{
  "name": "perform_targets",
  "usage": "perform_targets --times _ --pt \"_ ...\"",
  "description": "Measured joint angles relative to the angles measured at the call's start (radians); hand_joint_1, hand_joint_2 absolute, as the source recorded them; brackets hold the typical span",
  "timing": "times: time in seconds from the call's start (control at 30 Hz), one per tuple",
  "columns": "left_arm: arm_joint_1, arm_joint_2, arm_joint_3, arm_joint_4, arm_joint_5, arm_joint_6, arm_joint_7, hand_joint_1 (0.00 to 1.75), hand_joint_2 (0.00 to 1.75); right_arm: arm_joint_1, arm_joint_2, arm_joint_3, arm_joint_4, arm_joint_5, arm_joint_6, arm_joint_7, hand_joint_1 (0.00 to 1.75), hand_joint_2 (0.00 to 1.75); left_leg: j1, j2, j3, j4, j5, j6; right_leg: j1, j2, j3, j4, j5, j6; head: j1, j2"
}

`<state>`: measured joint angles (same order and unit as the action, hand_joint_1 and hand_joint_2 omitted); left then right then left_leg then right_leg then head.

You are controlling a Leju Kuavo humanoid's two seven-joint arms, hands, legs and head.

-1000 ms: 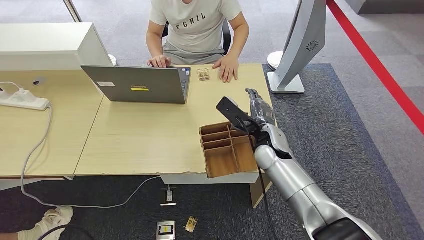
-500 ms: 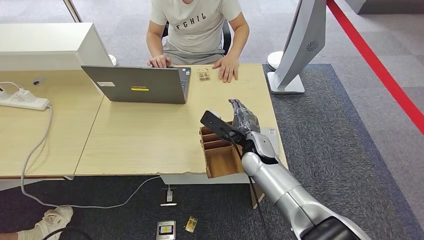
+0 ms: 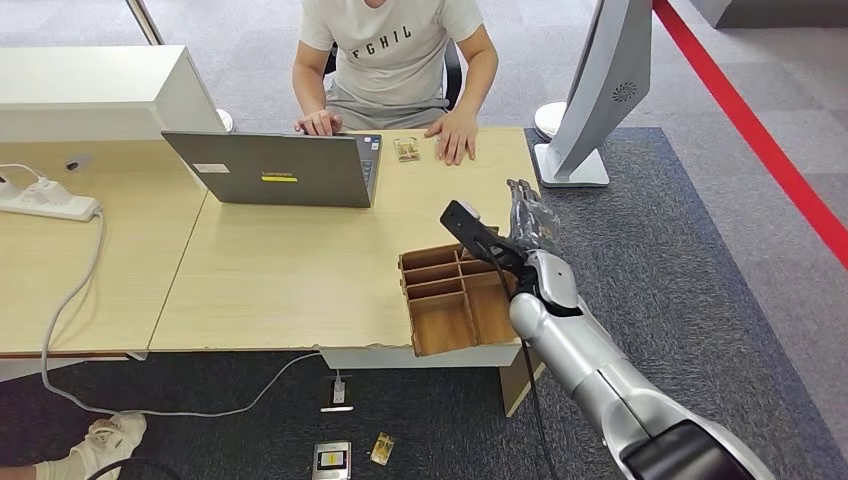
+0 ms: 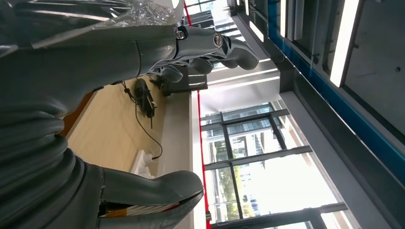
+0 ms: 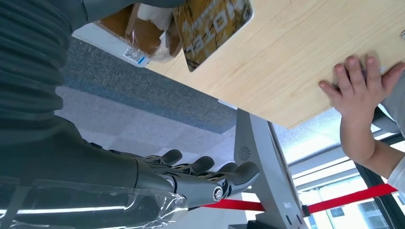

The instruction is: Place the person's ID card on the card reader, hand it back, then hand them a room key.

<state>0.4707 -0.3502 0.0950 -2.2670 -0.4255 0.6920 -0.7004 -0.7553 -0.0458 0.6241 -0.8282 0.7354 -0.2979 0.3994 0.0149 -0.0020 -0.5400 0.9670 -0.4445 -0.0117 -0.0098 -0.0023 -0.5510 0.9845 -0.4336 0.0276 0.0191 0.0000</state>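
Observation:
My right hand hovers above the far right corner of the wooden organiser box, fingers pointing toward the person. In the right wrist view a brown key card printed HOTEL sticks out by the thumb over the table, and the fingers stretch out apart from it. A small ID card lies on the desk next to the person's hand. My left hand has its fingers straight and its thumb apart, holding nothing.
A grey laptop stands open at the desk's far side, a white monitor stand at the right end. A power strip and cable lie on the left desk. A small device and card lie on the floor.
My right hand swung left and lower over the organiser box half a second ago, then came back right and farther toward the person. The person has not moved.

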Motion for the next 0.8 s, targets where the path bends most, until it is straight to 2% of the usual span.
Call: perform_targets --times 0.43,0.6,0.73,0.8 --pt "0.001 0.0 0.0 0.002 -0.006 0.0 0.0 0.0 1.75 -0.006 -0.009 -0.001 0.002 0.01 0.012 -0.015 0.0 1.75 0.0 0.0 0.0 0.0 0.0 0.0 0.0 0.0 0.0 0.0 0.0 0.0 0.0 0.0" --pt "0.001 0.0 -0.003 0.002 -0.027 0.0 0.0 0.0 1.75 -0.006 0.016 0.004 0.031 0.009 0.04 -0.05 0.0 1.75 0.0 0.0 0.0 0.0 0.0 0.0 0.0 0.0 0.0 0.0 0.0 0.0 0.0 0.0" --pt "0.005 0.0 -0.007 0.002 -0.012 0.0 0.004 0.0 1.75 -0.005 0.021 0.004 0.044 0.01 0.048 -0.055 1.71 1.75 0.0 0.0 0.0 0.0 0.0 0.0 0.0 0.0 0.0 0.0 0.0 0.0 0.0 0.0" --pt "0.006 0.0 -0.006 0.002 0.017 0.0 0.008 0.0 1.75 -0.005 0.022 0.004 0.05 0.013 0.051 -0.057 1.75 1.75 0.0 0.0 0.0 0.0 0.0 0.0 0.0 0.0 0.0 0.0 0.0 0.0 0.0 0.0"
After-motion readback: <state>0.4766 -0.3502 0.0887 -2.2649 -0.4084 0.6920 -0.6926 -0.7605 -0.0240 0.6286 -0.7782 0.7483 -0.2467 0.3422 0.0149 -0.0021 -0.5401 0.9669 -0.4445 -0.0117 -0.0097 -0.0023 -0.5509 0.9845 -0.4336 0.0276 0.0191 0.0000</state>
